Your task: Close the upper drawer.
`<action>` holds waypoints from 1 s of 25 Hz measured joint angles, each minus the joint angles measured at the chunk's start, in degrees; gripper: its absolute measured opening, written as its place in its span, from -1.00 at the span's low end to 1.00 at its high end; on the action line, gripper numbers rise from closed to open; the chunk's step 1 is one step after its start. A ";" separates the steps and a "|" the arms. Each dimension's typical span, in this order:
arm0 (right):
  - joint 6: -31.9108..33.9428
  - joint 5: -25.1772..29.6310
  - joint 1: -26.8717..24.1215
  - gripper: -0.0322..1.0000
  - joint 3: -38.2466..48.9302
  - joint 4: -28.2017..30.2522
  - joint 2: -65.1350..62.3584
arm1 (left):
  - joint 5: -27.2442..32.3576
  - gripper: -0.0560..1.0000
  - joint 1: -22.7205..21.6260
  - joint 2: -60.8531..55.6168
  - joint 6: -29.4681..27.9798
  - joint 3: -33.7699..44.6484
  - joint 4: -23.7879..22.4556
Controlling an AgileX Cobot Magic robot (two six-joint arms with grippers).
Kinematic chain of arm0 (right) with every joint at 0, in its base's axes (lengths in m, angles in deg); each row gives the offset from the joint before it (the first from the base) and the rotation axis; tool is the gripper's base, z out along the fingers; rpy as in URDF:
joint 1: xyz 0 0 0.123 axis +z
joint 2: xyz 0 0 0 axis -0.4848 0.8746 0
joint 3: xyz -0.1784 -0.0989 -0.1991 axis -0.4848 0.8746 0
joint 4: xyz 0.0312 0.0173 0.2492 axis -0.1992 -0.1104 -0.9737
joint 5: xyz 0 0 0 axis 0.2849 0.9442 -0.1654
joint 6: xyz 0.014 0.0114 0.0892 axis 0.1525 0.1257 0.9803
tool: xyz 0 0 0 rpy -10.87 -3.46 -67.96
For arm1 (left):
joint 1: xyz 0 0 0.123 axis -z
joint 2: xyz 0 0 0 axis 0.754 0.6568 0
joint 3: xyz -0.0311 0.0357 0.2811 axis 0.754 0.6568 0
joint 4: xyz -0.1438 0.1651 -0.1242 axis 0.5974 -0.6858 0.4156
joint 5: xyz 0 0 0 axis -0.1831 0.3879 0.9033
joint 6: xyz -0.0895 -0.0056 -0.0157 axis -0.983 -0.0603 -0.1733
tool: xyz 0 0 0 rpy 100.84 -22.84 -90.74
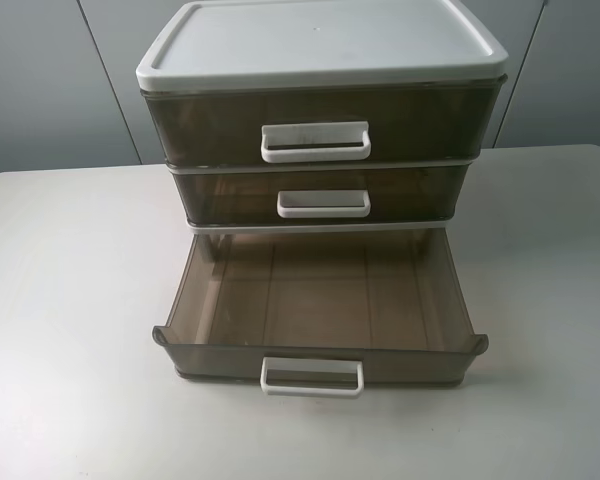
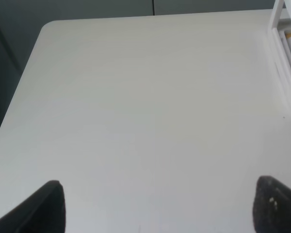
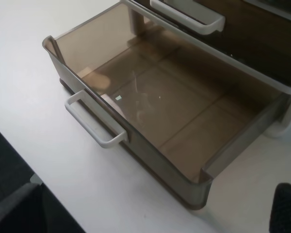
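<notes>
Upper drawer (image 1: 230, 195), middle of the stack, is seen seated flush; closing is judged done. Lowest drawer (image 1: 320, 300) is pulled out over the tabletop (image 1: 70, 300). Left claw (image 2: 157, 206) and right claw (image 3: 155, 213) are released, empty; no further push is judged needed.

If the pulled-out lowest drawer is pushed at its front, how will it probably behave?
The lowest drawer looks empty and thin-walled, so it is probably light and should slide in easily. Its front is wide, so an off-centre push may skew it; pushing near the white handle seems safer.
</notes>
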 joint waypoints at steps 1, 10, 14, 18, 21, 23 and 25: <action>0.00 0.26 0.00 0.41 0.13 0.00 -1.14 | 0.00 0.51 0.00 0.00 0.00 0.00 0.00; 0.37 0.48 0.00 0.41 0.23 -0.16 -5.60 | 0.00 0.51 0.00 0.00 0.00 0.00 0.00; 2.73 0.86 -3.89 0.41 0.23 1.29 -5.60 | 0.00 0.51 0.00 0.00 0.00 0.00 0.00; 3.58 0.90 -13.28 0.41 0.23 1.72 -5.60 | 0.00 0.51 0.00 0.00 0.00 0.00 0.00; 3.70 0.99 -19.98 0.41 0.23 1.72 -5.60 | 0.00 0.51 0.00 0.00 0.00 0.00 0.00; 3.81 0.99 -23.66 0.41 0.23 1.72 -5.60 | 0.00 0.51 0.00 0.00 0.00 0.00 0.00; 3.93 0.99 -28.00 0.41 0.23 1.72 -5.60 | 0.00 0.51 0.00 0.00 0.00 0.00 0.00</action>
